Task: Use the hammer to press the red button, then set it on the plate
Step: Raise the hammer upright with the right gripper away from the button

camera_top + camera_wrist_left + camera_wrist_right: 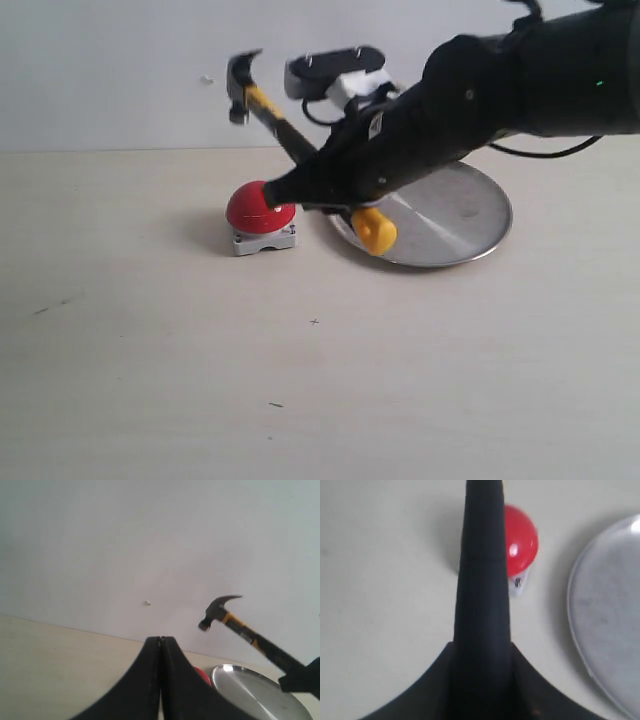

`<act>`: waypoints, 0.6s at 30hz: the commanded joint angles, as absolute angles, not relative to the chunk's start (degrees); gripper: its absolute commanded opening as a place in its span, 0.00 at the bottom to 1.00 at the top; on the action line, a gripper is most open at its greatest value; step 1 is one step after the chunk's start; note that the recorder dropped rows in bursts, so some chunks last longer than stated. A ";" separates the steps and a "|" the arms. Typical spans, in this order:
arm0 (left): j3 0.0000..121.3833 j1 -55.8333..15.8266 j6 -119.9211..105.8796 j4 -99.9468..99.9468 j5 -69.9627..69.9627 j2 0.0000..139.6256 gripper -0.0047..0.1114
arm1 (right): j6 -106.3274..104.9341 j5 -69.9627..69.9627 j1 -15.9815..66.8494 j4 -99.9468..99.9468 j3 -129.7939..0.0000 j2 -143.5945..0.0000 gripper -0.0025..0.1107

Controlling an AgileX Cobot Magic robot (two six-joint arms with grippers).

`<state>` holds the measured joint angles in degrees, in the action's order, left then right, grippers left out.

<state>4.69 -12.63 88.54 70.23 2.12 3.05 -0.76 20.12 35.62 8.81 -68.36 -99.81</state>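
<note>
My right gripper is shut on the black handle of the hammer. The dark steel head is raised up and to the left, above and behind the red button; the yellow handle end points down toward the plate. From the right wrist, the handle runs out from the gripper over the table, with the red button just beside it and the plate off to one side. My left gripper is shut on nothing and sees the hammer, the button and the plate.
The button's grey-white base stands on the pale wooden table, close to the plate's left rim. A white wall rises behind. The right arm reaches in from the upper right, over the plate.
</note>
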 commanded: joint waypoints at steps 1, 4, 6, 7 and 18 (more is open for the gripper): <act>4.53 -12.58 88.50 70.26 2.32 2.73 0.04 | -0.80 6.65 34.78 11.76 -64.21 -92.09 0.02; 4.53 -12.58 88.50 70.26 2.32 2.73 0.04 | -0.69 -2.81 33.21 16.40 -56.84 -89.20 0.02; 4.53 -12.58 88.50 70.26 2.32 2.73 0.04 | 0.00 -8.58 32.12 18.16 -51.74 -87.72 0.02; 4.53 -12.58 88.50 70.26 2.32 2.73 0.04 | 1.37 -11.45 31.51 18.16 -49.47 -87.05 0.02; 4.53 -12.58 88.50 70.26 2.32 2.73 0.04 | 28.70 -45.41 30.11 10.72 -36.46 -86.79 0.02</act>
